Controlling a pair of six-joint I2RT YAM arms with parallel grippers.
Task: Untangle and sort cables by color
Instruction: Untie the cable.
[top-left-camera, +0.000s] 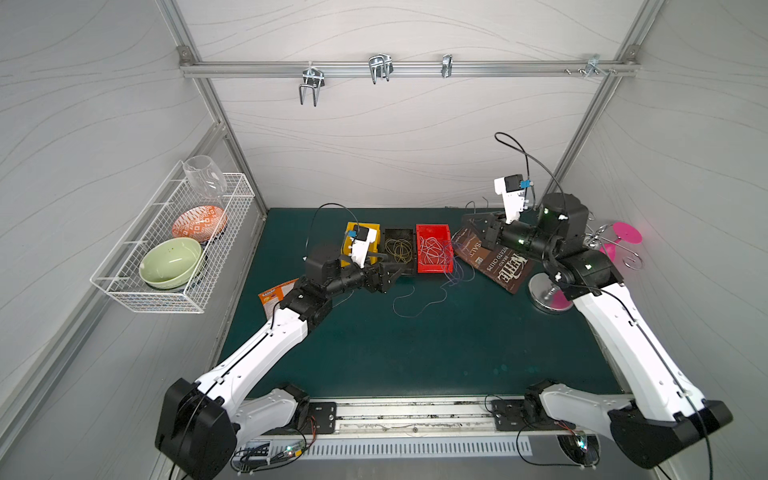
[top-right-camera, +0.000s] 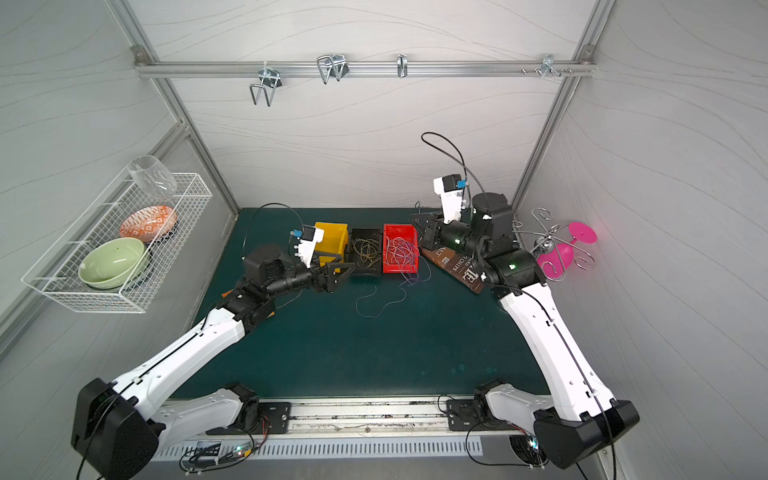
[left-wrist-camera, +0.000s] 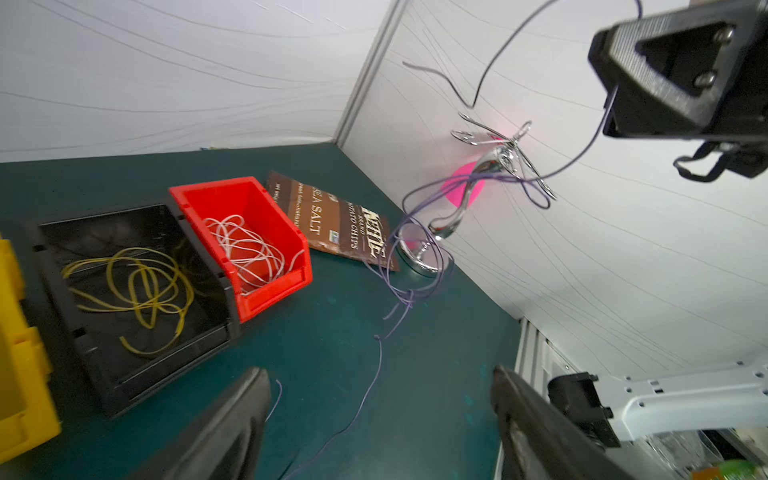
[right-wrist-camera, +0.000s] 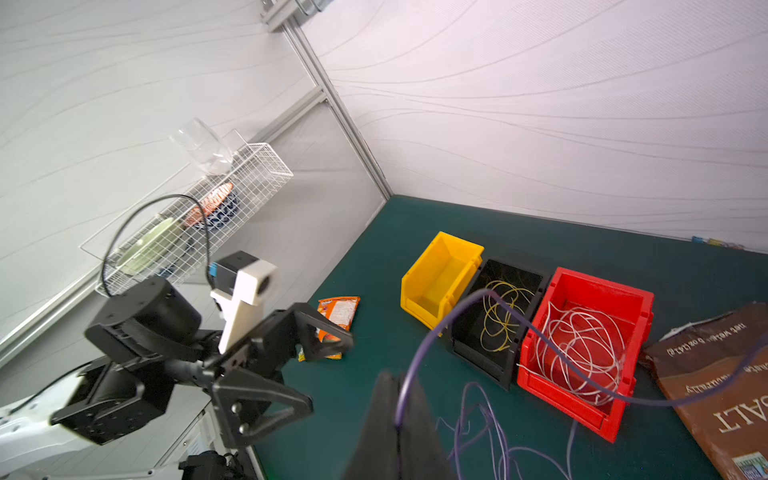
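1. Purple cables (top-left-camera: 451, 272): loose tangle hanging above the mat (top-left-camera: 415, 353), just off the red bin (left-wrist-camera: 274, 299) front corner, between bin and chip bag (left-wrist-camera: 332, 216). One tail trails out over open mat toward the front of the black bin (left-wrist-camera: 166, 365).
2. Right gripper (right-wrist-camera: 395, 415): clamped on one purple strand and raised above the bag. The strand arcs up out of the jaws, then drops to the tangle.
3. Left gripper (top-left-camera: 390, 276): jaws spread wide, holding nothing, low in front of the black bin.
4. Key relation: in the left wrist view the loose tail lies ahead of and between the left fingers (left-wrist-camera: 232, 432). Its long axis runs roughly along the approach line, so closing should pinch across it. The left arm is nearer the tail; the right already has the other end up.
5. Sorting so far: white cables (left-wrist-camera: 245, 249) are in the red bin and yellow cables (left-wrist-camera: 137, 286) in the black. The yellow bin (right-wrist-camera: 417, 286) is empty, on the left arm's side, and is likely purple's target.
6. In both top views purple overlaps the red bin's corner, but the left wrist view shows only white inside. I read those strands as hanging above it, not in it.
7. Materials:
   - Strands are thin, springy, curly wire that holds its loops and snags easily.
   - Bins are rigid moulded plastic.
   - Bag is crinkly film.
   - Mat is matte green.
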